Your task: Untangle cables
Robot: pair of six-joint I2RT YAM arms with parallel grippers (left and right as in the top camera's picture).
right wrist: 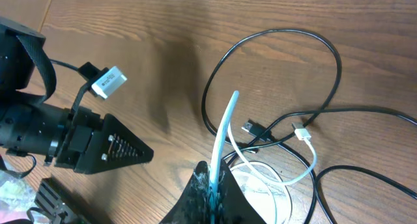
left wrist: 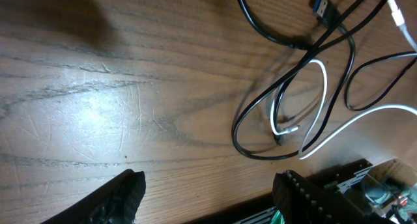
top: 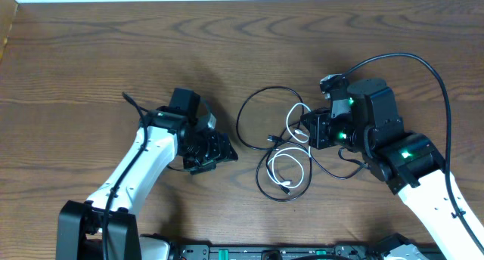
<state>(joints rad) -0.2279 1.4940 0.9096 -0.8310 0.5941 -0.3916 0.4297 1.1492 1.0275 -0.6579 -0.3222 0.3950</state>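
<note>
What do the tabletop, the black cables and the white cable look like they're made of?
The tabletop looks like wood or wood-look laminate: brown grain, soft sheen under the light. The black cables seem jacketed in smooth rubbery plastic, curving in loose loops. The white cable looks similar, slightly glossier.

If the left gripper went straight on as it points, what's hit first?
Probably the bare table first; the black cable loop lies just off to one side of the open left gripper, though depth is unclear.

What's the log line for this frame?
left gripper: open, empty | right gripper: shut on white cable | black cables: tangled
</note>
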